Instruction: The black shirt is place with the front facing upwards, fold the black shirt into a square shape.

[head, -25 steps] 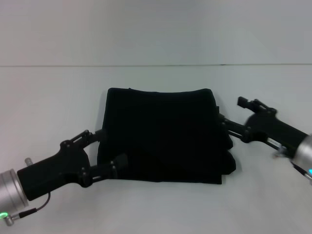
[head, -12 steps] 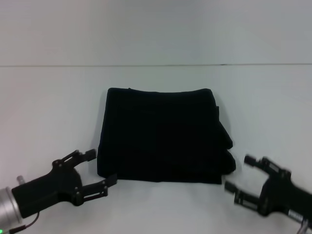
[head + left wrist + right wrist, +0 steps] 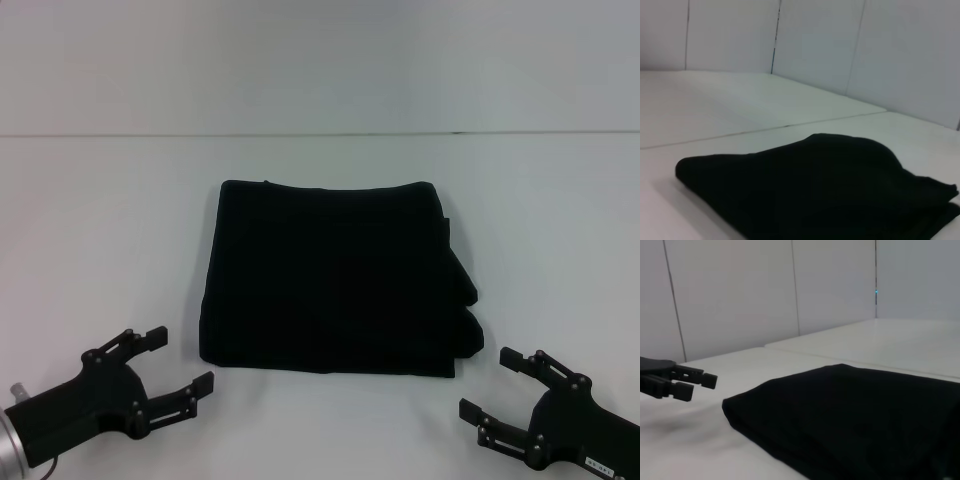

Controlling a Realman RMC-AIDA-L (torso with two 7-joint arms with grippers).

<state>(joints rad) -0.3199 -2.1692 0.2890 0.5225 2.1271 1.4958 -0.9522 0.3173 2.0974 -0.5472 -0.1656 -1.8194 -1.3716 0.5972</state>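
Observation:
The black shirt (image 3: pixel 335 277) lies folded into a roughly square stack on the white table, with layered edges showing at its right side. No lettering shows. It also shows in the left wrist view (image 3: pixel 820 190) and the right wrist view (image 3: pixel 855 420). My left gripper (image 3: pixel 178 360) is open and empty at the near left, apart from the shirt's near left corner. My right gripper (image 3: pixel 490 385) is open and empty at the near right, apart from the shirt's near right corner. The left gripper also shows far off in the right wrist view (image 3: pixel 700 382).
The white table (image 3: pixel 100 230) has a seam line across the back (image 3: pixel 300 134). White wall panels stand behind the table in both wrist views.
Both grippers have let go of the shirt's sides and drawn back toward the near edge. The folded shirt has stayed in place.

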